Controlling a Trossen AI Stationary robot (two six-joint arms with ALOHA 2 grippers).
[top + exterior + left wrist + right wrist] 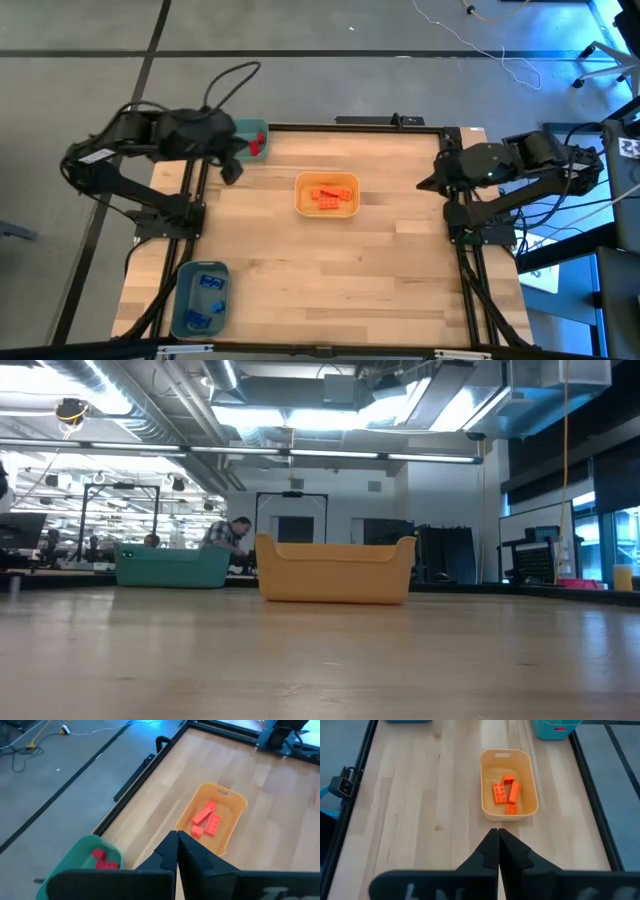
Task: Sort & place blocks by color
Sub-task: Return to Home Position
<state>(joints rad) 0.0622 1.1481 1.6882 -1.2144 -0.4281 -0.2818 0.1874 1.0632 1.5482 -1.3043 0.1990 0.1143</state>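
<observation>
Step in hand: retreat of both arms to rest, nothing to carry.
Left end effector (177, 836): fingers pressed together, empty; above the far-left part of the table (350, 280), just beside the teal bin (262, 125).
Right end effector (498, 832): fingers pressed together, empty; at the right edge, arm folded over its base, aimed toward mid-table.
Red blocks (256, 143): inside the teal bin at the far-left corner; near the left end effector, not touching it.
Orange blocks (330, 195): inside the yellow-orange bin (300, 195), mid-table; between the two end effectors, well apart from both.
Blue blocks (205, 295): inside the blue bin (180, 300), near-left corner; well apart from both.
Loose blocks: none seen on bare wood; sorting judged complete.
Doing it well: keep the left end effector clear of the teal rim and swing back toward the left base; fingers kept together; slow, steady motion. Similar travel likely needed on the right.
Risk: a brush against the teal wall could shove the bin, which sits right at the far edge.
</observation>
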